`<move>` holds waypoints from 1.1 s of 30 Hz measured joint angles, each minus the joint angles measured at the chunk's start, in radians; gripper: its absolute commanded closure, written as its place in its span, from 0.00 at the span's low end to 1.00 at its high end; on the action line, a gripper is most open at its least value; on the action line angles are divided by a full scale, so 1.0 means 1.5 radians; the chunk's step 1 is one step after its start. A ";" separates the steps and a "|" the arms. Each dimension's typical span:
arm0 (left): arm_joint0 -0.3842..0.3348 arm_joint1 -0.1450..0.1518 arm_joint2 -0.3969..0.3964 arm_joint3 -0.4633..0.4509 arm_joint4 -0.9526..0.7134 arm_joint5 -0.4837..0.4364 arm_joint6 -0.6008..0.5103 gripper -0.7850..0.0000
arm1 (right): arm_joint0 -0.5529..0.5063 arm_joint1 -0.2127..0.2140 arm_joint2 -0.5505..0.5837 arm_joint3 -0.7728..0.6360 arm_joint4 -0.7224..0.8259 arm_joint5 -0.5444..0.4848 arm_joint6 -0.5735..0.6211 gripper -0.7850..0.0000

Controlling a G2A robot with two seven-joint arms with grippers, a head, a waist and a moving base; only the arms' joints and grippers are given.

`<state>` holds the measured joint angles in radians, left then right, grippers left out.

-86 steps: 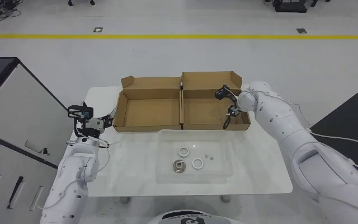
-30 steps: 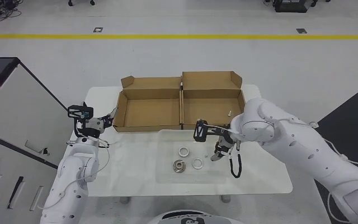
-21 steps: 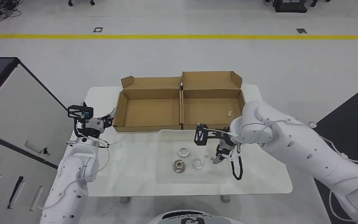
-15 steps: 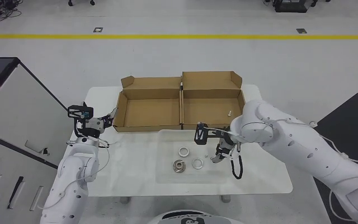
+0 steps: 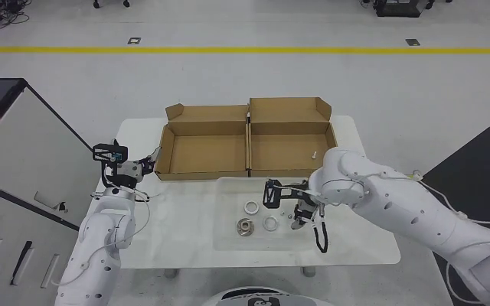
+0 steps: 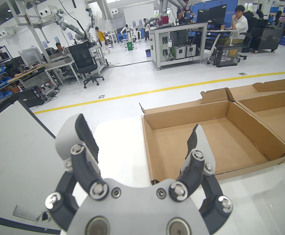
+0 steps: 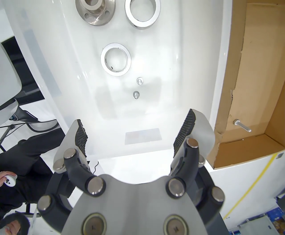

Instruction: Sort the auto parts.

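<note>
- The right end effector (image 5: 298, 216) (image 7: 135, 126), which hung over the right box (image 5: 283, 149) about three seconds ago, has swung back and now hangs over the clear tray (image 5: 230, 191). Its fingers are spread apart and carry nothing.
- I judge this to mean one delivery is done and the arm is lining up for the next small part.
- The left end effector (image 5: 149, 162) (image 6: 142, 135) has not moved. It hangs above the tabletop (image 5: 184, 222), just beside the outer wall of the left box (image 5: 207, 153), fingers apart and holding nothing.
- The right box holds one bolt (image 5: 315, 155) (image 7: 242, 125), lying near the wall on the right arm's side.
- The left box shows only bare cardboard floor.
- The clear tray still holds a flange (image 5: 245, 226) (image 7: 95, 9) and two rings (image 5: 251, 206) (image 7: 115, 59), the second ring (image 5: 270, 223) (image 7: 142, 12) just beside the flange.
- Two small fasteners (image 7: 139, 81) sit close together in the tray, directly ahead of the right end effector's open fingers, so they look like the likely next pick.
</note>
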<state>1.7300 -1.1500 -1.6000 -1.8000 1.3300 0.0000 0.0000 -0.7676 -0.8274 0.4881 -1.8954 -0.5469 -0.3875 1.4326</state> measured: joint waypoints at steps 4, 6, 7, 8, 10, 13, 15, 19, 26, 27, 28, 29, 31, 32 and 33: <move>0.000 0.000 0.000 0.000 0.000 0.000 0.000 0.00 | 0.013 -0.007 -0.025 0.010 -0.004 0.001 0.001 0.00; 0.000 0.000 0.000 0.000 0.000 0.000 0.000 0.00 | 0.018 -0.010 -0.036 0.019 -0.004 0.001 0.001 0.06; 0.000 0.000 0.000 0.000 0.000 0.000 0.000 0.00 | 0.020 -0.012 -0.039 0.023 -0.003 0.000 0.001 0.16; 0.000 0.000 0.000 0.000 0.000 0.000 0.000 0.00 | 0.022 -0.013 -0.042 0.026 -0.002 0.000 0.000 0.27; 0.000 0.000 0.000 0.000 0.000 0.000 0.000 0.00 | 0.026 -0.015 -0.049 0.033 -0.001 0.000 0.000 0.38; 0.000 0.000 0.000 0.000 0.000 0.000 0.000 0.00 | 0.030 -0.018 -0.058 0.043 -0.002 0.001 0.001 0.46; 0.000 0.000 0.000 0.000 0.000 0.000 0.000 0.00 | 0.033 -0.020 -0.067 0.051 -0.002 0.001 0.001 0.49; 0.000 0.000 0.000 0.000 0.000 0.000 0.000 0.00 | 0.041 -0.025 -0.083 0.068 -0.002 -0.001 -0.001 0.51; 0.000 0.000 0.000 0.000 0.000 0.000 0.000 0.00 | 0.051 -0.036 -0.108 0.095 0.000 -0.001 -0.001 0.51; 0.000 0.000 0.000 0.000 0.000 0.000 0.000 0.00 | 0.052 -0.039 -0.111 0.100 0.001 -0.003 -0.003 0.51; 0.000 0.000 0.000 0.000 0.000 0.000 0.000 0.00 | 0.053 -0.040 -0.113 0.104 0.004 -0.005 -0.005 0.51; 0.000 0.000 0.000 0.000 0.000 0.000 0.000 0.00 | 0.054 -0.042 -0.115 0.109 0.006 -0.007 -0.007 0.51; 0.000 0.000 0.000 0.000 0.000 0.000 0.000 0.00 | 0.054 -0.046 -0.121 0.118 0.007 -0.010 -0.010 0.51; 0.000 0.000 0.000 0.000 0.000 0.000 0.000 0.00 | 0.055 -0.049 -0.123 0.122 0.005 -0.011 -0.011 0.51; 0.000 0.000 0.000 0.000 0.000 0.000 0.000 0.00 | 0.055 -0.051 -0.126 0.126 0.003 -0.012 -0.012 0.51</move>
<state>1.7300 -1.1500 -1.6000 -1.8000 1.3300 0.0000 0.0000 -0.6846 -0.9044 0.2988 -1.7068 -0.5430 -0.4053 1.4148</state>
